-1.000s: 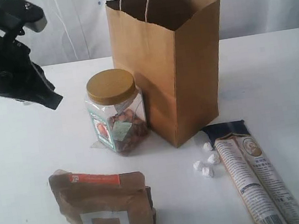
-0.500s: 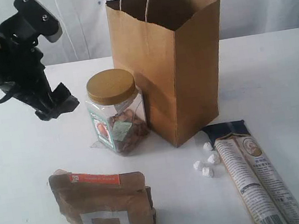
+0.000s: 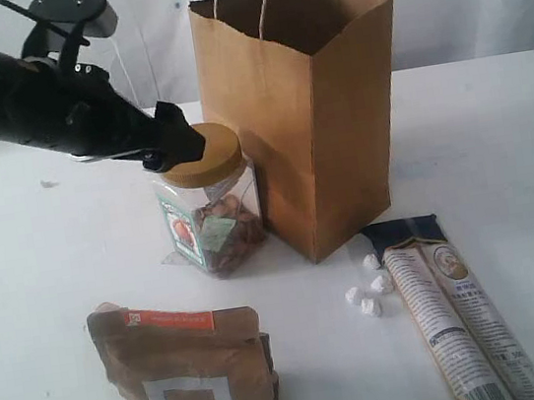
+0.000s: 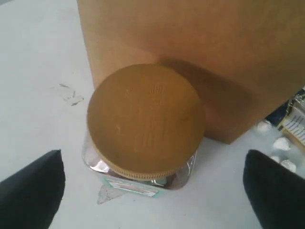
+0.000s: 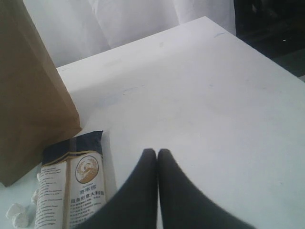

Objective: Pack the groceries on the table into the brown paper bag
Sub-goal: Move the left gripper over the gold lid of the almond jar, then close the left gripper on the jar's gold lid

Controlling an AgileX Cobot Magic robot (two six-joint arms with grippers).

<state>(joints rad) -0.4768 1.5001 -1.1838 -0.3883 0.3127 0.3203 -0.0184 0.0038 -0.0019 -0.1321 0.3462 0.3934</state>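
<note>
left arm (image 3: 35,103): I saw a bulky matte black shell | wrist camera (image 3: 74,15): I noted a dark box with a grey face and small screws | cable (image 3: 16,8): thin, black | left gripper (image 4: 153,157): I saw blunt black fingers (image 4: 33,191) | right gripper (image 5: 157,152): I saw smooth black fingers (image 5: 140,195), tapered at the tips

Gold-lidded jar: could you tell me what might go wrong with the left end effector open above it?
1. The gold-lidded jar stands close beside the brown paper bag; a finger of the open left end effector may catch the bag wall and shove it.
2. The lid is wide, so the grip might slip.
</note>
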